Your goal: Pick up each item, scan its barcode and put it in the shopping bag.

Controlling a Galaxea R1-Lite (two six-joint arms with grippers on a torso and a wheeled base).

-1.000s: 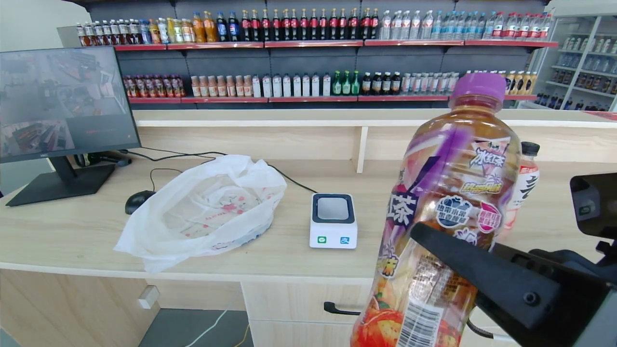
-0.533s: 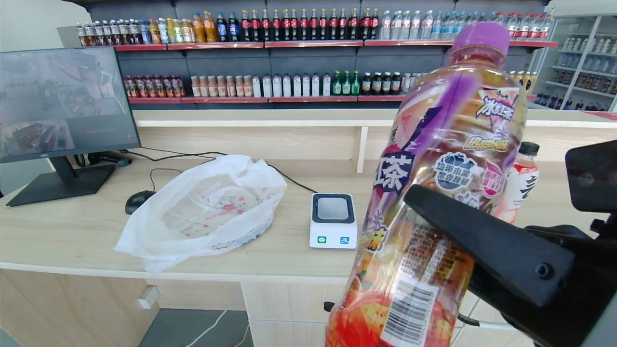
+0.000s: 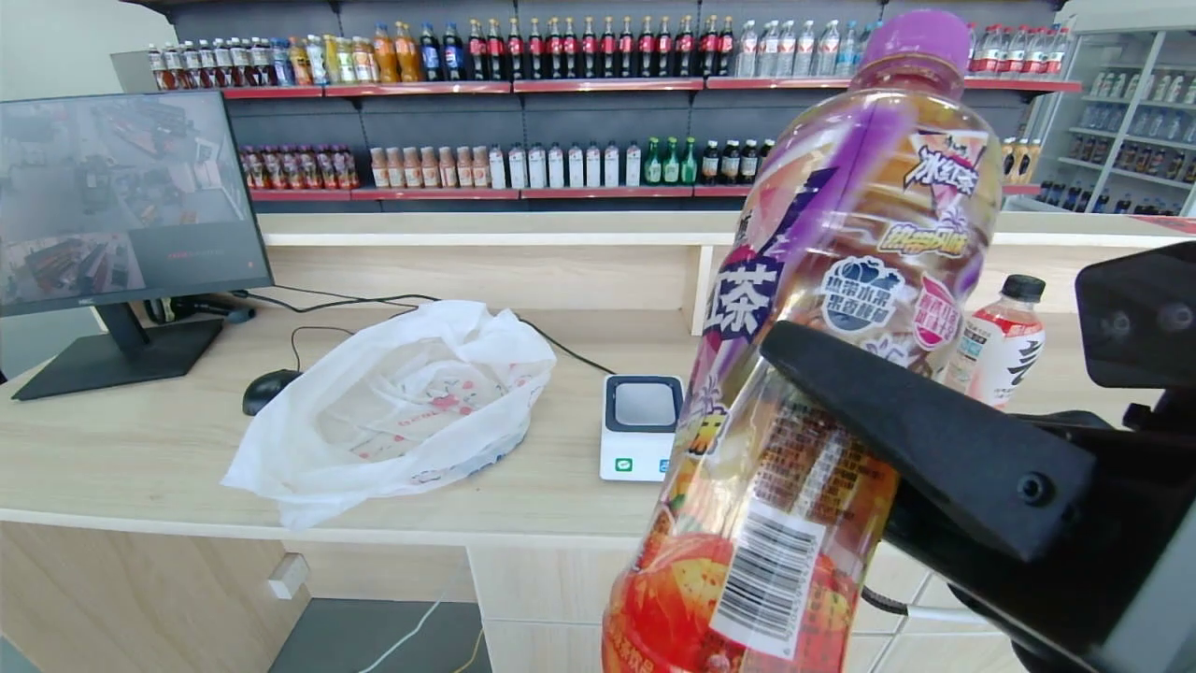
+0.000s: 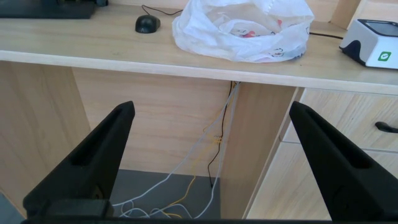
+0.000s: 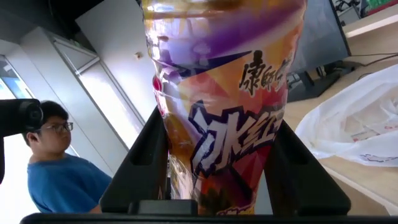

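Shopping bag (image 3: 402,402) lies slumped on the counter (image 3: 140,458), up and ahead of my left gripper (image 4: 211,143), which hangs with jaws spread wide below the counter's front edge. A strip of bare counter separates the bag from the scanner (image 3: 645,425), left of my right gripper (image 5: 221,162). That gripper is clamped on the tea bottle (image 3: 841,234), held aloft, slightly tilted, barcode toward me. A second bottle (image 3: 1004,341) stands beyond it.

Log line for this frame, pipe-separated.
right gripper: shut on tea bottle, held up | left gripper: open, below counter | bag: on counter, left of scanner
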